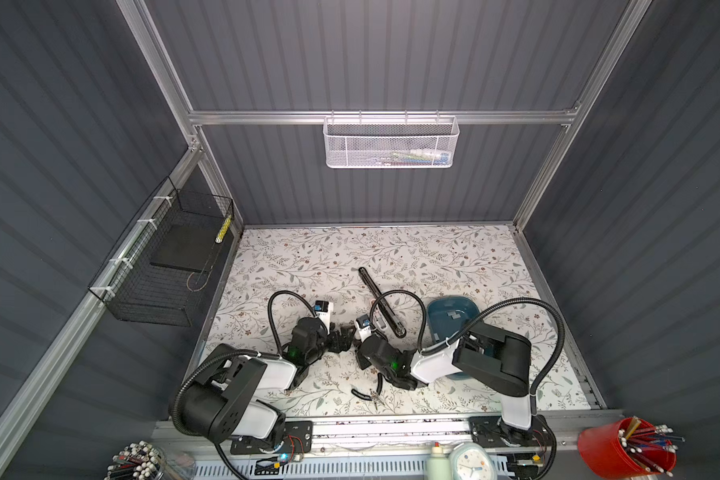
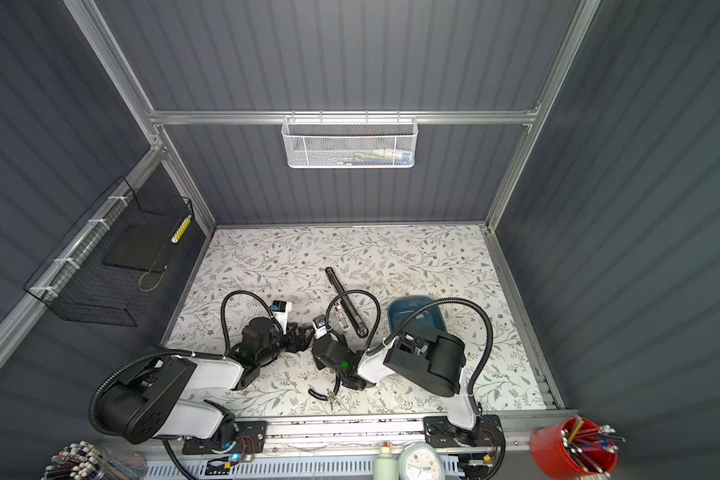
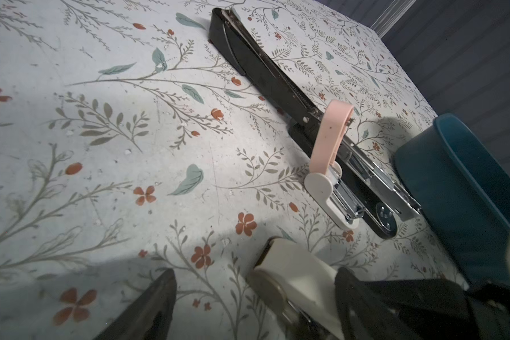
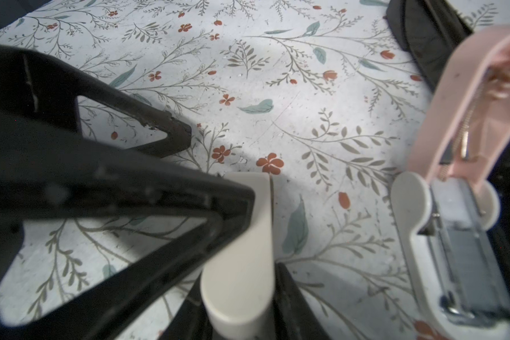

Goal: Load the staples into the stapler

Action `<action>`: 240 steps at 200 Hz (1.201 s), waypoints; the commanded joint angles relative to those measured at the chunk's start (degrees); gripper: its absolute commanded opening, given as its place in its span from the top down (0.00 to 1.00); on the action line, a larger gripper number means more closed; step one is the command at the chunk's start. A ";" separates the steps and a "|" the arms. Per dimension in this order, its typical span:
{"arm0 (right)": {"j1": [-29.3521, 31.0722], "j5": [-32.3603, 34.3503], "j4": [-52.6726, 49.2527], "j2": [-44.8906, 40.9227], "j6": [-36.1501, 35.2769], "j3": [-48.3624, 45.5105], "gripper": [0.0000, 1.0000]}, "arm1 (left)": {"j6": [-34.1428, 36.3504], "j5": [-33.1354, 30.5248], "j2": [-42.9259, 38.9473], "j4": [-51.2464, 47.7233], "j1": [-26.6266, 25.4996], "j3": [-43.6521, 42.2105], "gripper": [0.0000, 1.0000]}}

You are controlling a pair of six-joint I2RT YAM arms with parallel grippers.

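Staples (image 1: 453,316): pale grey strips lying inside the blue tray (image 1: 436,332), right of centre on the floral table (image 1: 300,257). Too small to count. Neither gripper touches them.

Black-handled tool (image 1: 360,394): lies flat at the centre, close to the near edge.

Right gripper (image 4: 239,297): at the centre, on the near side of both staplers. Fingers narrow, closed on a cream piece (image 4: 239,235) that stands upright between them. What the piece is cannot be told.

Left gripper (image 1: 345,334): just left of the right gripper. Fingers spread wide with the end of the cream piece between them. One fingertip (image 4: 233,203) meets the side of the cream piece.

Small pink-and-white stapler (image 3: 330,141): just beyond the grippers. Pink lid raised, metal channel exposed. Lies against the left flank of the black stapler.

Black stapler (image 3: 262,73): at the centre, lying diagonally with its near end to the right and its far end to the left. Opened out flat, its metal magazine uncovered at the near end, just left of the tray.

Black wire basket (image 1: 163,266): fixed on the left wall.

White mesh basket (image 1: 391,143): hangs on the far rail.
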 commanded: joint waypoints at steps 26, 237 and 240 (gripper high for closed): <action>0.59 -1.99 -5.74 -2.36 0.33 -2.96 0.47 | 1.70 -1.18 -4.76 -5.19 -0.16 0.76 0.14; -1.37 0.70 -20.43 -10.91 2.81 6.62 0.84 | 2.26 -2.16 -12.95 -17.44 -0.16 3.46 0.29; -1.33 0.54 -20.43 -10.70 2.82 6.69 0.84 | 2.17 -2.10 -12.91 -17.35 -0.16 3.42 0.29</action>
